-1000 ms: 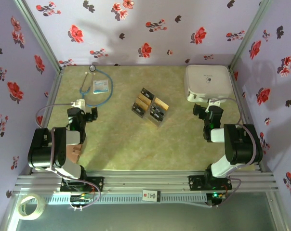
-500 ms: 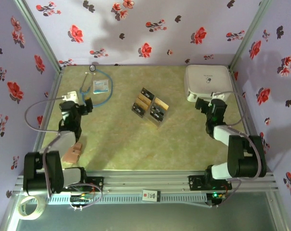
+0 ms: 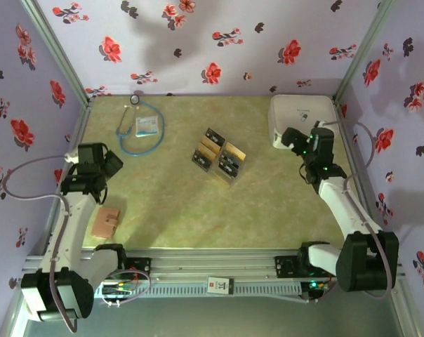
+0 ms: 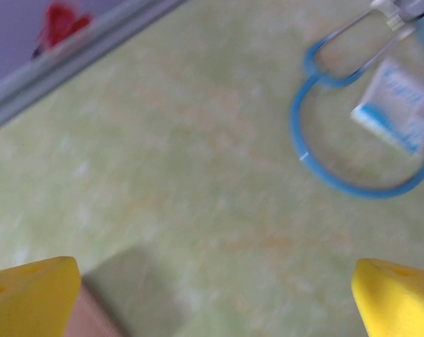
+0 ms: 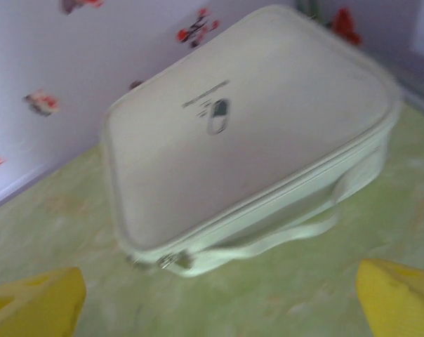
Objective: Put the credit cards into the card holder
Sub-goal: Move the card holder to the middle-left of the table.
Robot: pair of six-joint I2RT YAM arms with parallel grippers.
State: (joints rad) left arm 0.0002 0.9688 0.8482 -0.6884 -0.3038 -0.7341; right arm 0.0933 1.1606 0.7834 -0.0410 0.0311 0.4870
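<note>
Top view overlooks the table (image 3: 177, 189); wrist views (blurred) closely share its far corners.

Credit cards (image 3: 219, 158): tan and black, clustered centrally. Card holder (image 3: 105, 222): reddish-brown, flat, near-left, well apart from cards.

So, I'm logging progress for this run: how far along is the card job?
Nothing looks done: the credit cards lie in a cluster mid-table, apart from the card holder near the left arm. Nothing is in hand: the left gripper and right gripper are both open and empty, the right facing the white case. Left: every card must go into the holder.
</note>
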